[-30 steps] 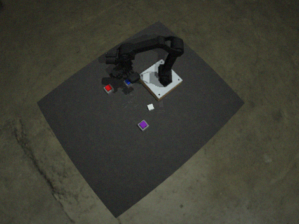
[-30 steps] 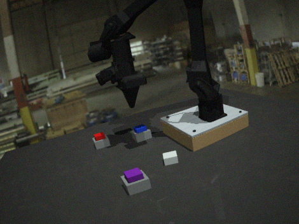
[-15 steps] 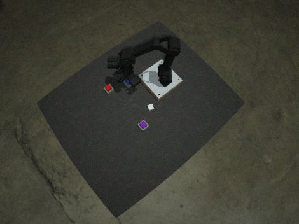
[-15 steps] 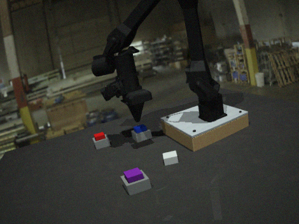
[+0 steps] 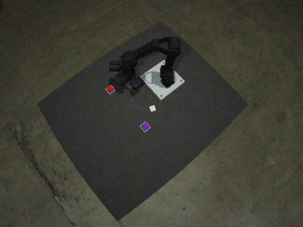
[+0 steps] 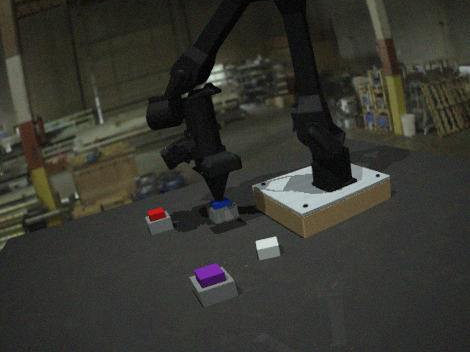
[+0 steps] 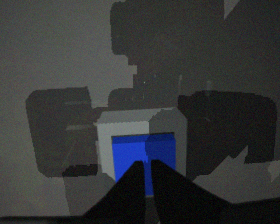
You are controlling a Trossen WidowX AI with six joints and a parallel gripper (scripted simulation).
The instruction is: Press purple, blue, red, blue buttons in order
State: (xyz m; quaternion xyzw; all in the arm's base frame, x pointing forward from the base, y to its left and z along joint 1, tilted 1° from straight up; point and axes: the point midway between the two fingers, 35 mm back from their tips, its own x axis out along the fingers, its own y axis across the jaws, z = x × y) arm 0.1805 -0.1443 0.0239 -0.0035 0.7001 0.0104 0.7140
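Observation:
My gripper [image 6: 218,196] [image 7: 146,168] is shut and empty, pointing straight down with its fingertips on the top of the blue button [image 6: 222,204] [image 7: 145,150] [image 5: 129,84]. In the top view the arm hides most of that button. The red button [image 5: 109,89] [image 6: 157,214] sits in its grey housing just left of the blue one. The purple button [image 5: 145,126] [image 6: 209,274] sits nearer the front of the dark mat [image 5: 97,146] [image 6: 350,286], well away from the gripper.
A small white block [image 5: 152,108] [image 6: 267,247] lies between the blue and purple buttons. The arm's base plate [image 5: 161,91] [image 6: 325,211], white on a wooden box, stands right of the blue button.

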